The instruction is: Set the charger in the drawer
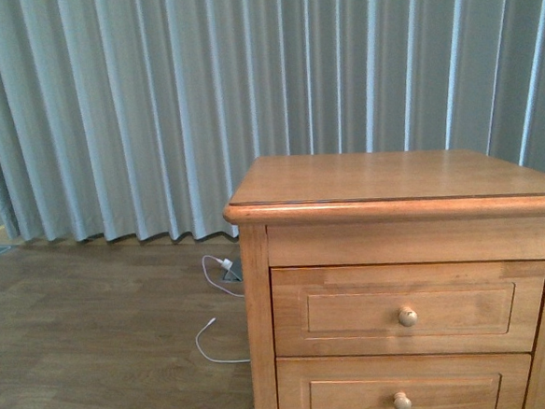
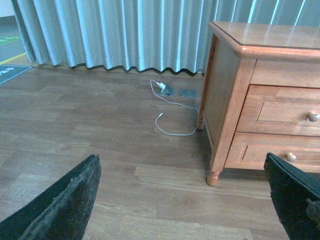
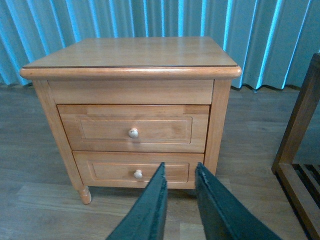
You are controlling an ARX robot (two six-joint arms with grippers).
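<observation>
Grey curtain across back wall, wood-plank floor, honey nightstand w/ bare top; drawer closed, charger in floor outlet by curtain. Thin white cable lies on floor by nightstand's left side. Left gripper fingers wide apart, right gripper fingers nearly together, narrow gap, holding nothing.

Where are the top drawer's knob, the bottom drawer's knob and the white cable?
Upper drawer knob (image 1: 408, 316), front view, on its round face.
Lower drawer knob (image 1: 401, 401), front view, on its round face.
White cable (image 2: 176, 103), left wrist view, mid-cord on the floor.
</observation>
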